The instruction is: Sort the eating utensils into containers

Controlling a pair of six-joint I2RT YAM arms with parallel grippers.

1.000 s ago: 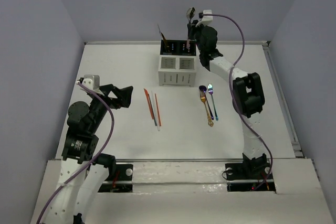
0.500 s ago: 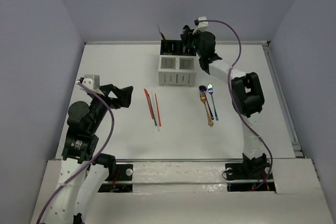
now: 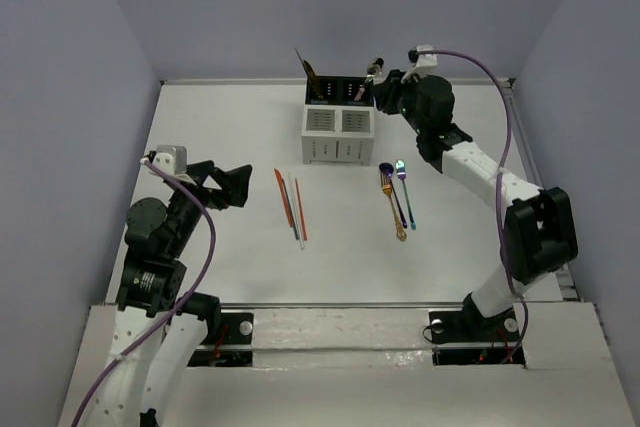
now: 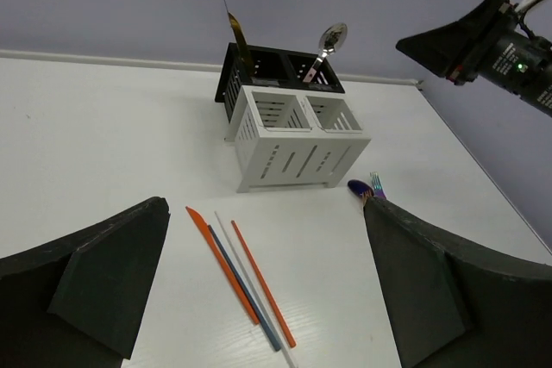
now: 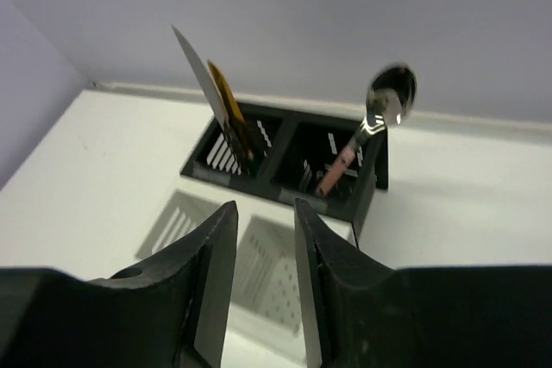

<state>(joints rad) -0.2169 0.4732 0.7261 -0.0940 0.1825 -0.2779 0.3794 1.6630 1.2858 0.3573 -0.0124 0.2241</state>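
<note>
The containers are a white slatted caddy (image 3: 339, 133) with dark compartments (image 3: 340, 92) behind it. A black-handled yellow knife (image 3: 308, 75) stands in the back-left compartment. A pink-handled silver spoon (image 3: 373, 71) leans in the back-right one. My right gripper (image 3: 386, 90) hovers just right of that spoon, open and holding nothing (image 5: 265, 239). Orange, blue and pale chopsticks (image 3: 292, 207) lie left of centre. Gold and purple-blue spoons and forks (image 3: 397, 197) lie to the right. My left gripper (image 3: 238, 185) is open and holds nothing, low and left of the chopsticks (image 4: 246, 273).
Grey walls close in the white table (image 3: 220, 127) at the back and both sides. A rail (image 3: 535, 187) runs along the table's right edge. The right arm's elbow (image 3: 535, 232) hangs over the right side, and its purple cable loops above it.
My right gripper lowered the silver spoon into the back-right compartment, let it go and drew back to the right. Its elbow swung out to the right. The left arm has not moved.
</note>
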